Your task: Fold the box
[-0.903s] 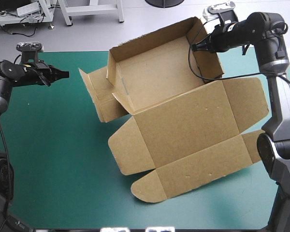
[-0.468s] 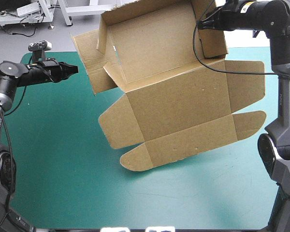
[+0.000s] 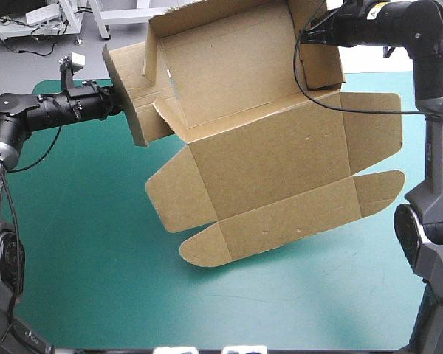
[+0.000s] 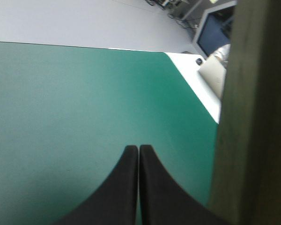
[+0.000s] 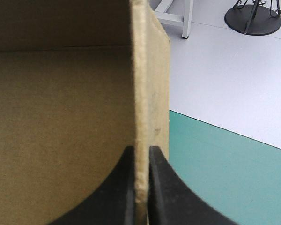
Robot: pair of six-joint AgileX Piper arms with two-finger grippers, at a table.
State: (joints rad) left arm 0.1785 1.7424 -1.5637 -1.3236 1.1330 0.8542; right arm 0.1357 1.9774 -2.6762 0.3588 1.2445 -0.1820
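Showing the fold roughly half made: the left gripper (image 3: 120,101), its black fingers pressed together with nothing between them, sits at the outer face of the loose left wall of the box (image 3: 258,147), touching it or just short of it. The box hangs lifted over the teal-green cover (image 3: 74,251), toward the far edge. Its back and right walls stand, the left wall is not yet tucked, and the lid with its flaps lies flat, sloping toward the near edge. The long axis runs left to right, the right end farther off, and the hollow faces the robot. The right gripper (image 3: 304,33) pinches the right wall's edge.
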